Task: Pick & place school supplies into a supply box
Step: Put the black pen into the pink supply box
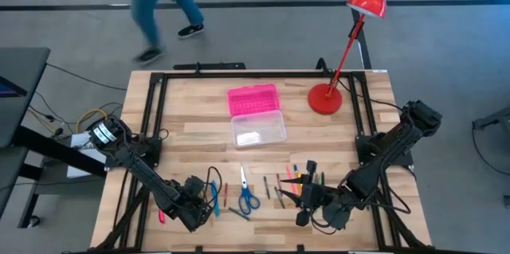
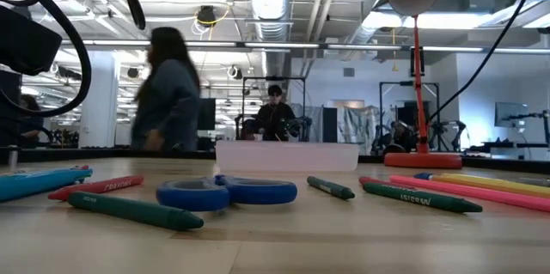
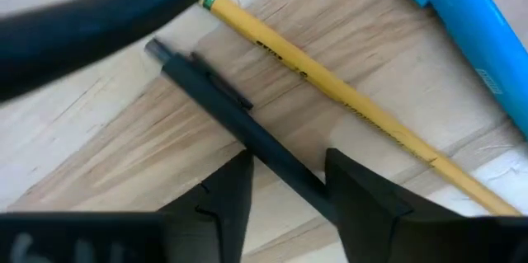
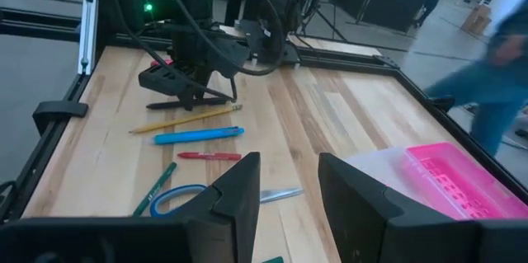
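The supply box lies open at the table's middle, its pink lid (image 1: 253, 99) beside its clear base (image 1: 258, 129). A row of pens, pencils and blue-handled scissors (image 1: 247, 198) lies along the near edge. My left gripper (image 3: 289, 160) points down at the row's left end, open. Its fingers stand on either side of a black pen (image 3: 223, 106) that lies flat on the wood. A yellow pencil (image 3: 330, 90) and a blue pen (image 3: 462, 16) lie beside it. My right gripper (image 4: 289, 189) hovers open above the row's right end with nothing between its fingers. My left gripper comes from above and straddles the black pen's barrel (image 3: 285, 164), which runs slantwise through the gap between the fingers. The pen lies flat on the table. Whether either finger touches it, I cannot tell.
A red desk lamp stands on its round base (image 1: 325, 99) to the right of the box. A person (image 1: 159, 7) walks past beyond the far edge. Bare wood lies between the box and the row of pens. Black frame rails run along the table's sides.
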`<state>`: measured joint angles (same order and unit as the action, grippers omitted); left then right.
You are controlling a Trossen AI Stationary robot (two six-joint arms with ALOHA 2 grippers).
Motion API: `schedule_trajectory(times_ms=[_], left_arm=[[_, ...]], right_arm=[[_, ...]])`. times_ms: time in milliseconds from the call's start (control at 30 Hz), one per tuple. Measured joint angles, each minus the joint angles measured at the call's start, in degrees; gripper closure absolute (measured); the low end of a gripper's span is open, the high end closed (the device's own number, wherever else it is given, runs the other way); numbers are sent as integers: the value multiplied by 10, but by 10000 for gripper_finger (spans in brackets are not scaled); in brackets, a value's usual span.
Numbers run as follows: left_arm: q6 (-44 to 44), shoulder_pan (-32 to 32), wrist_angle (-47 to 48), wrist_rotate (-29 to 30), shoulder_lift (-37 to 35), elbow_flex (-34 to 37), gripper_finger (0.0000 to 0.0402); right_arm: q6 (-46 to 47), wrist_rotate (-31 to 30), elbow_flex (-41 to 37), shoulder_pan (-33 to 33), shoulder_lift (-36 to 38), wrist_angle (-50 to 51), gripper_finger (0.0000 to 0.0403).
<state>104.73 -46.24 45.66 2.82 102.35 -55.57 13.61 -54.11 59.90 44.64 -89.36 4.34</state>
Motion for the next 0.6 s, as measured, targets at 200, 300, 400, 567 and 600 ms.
schedule_trajectory(times_ms=[200, 300, 400, 567, 600], left_arm=[[-1, -1, 3, -2, 0, 0, 326], [-2, -3, 4, -3, 0, 0, 345], [0, -5, 10, 0, 0, 0, 358], [1, -6, 17, 15, 0, 0, 368], [-3, -6, 18, 22, 0, 0, 368]], right_arm=[[0, 0, 0, 0, 0, 0, 284], [0, 0, 0, 0, 0, 1, 284], [8, 0, 0, 0, 0, 10, 284], [37, 1, 0, 0, 0, 37, 284], [42, 1, 0, 0, 0, 41, 284]])
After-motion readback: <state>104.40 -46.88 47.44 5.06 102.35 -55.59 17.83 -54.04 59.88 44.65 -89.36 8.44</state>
